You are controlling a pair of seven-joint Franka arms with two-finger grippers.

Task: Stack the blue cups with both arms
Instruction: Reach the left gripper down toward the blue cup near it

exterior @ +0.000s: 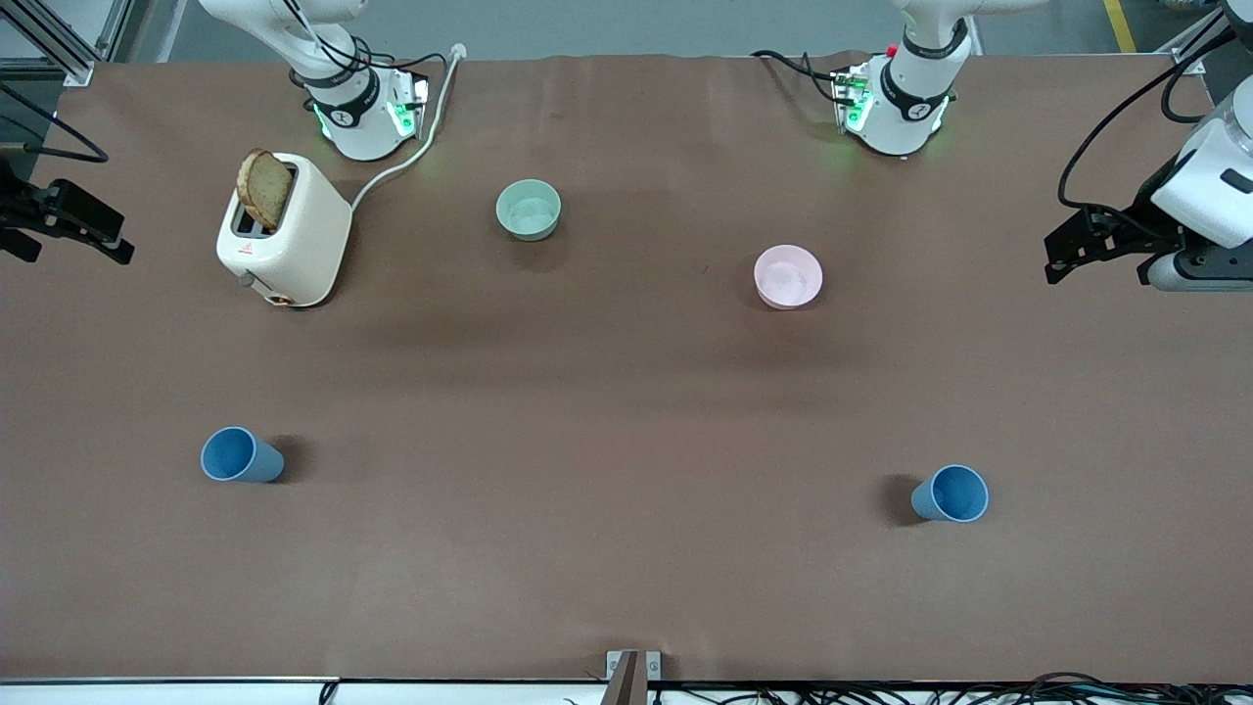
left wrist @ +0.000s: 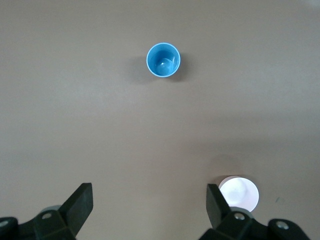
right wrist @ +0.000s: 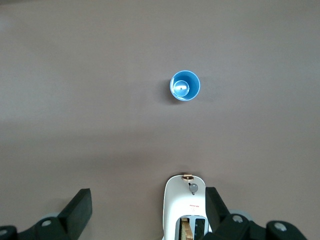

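Two blue cups (exterior: 242, 456) (exterior: 951, 493) stand upright, well apart — both empty.

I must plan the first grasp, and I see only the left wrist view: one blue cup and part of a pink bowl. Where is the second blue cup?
Observer: The second blue cup stands upright toward the right arm's end of the table, nearer to the front camera than the toaster.
Operator: Is the right tool free?
Observer: Yes, the right tool is open and holds nothing, above the toaster.
Operator: Is anything else on the table?
Observer: A pale green bowl sits between the toaster and the pink bowl.
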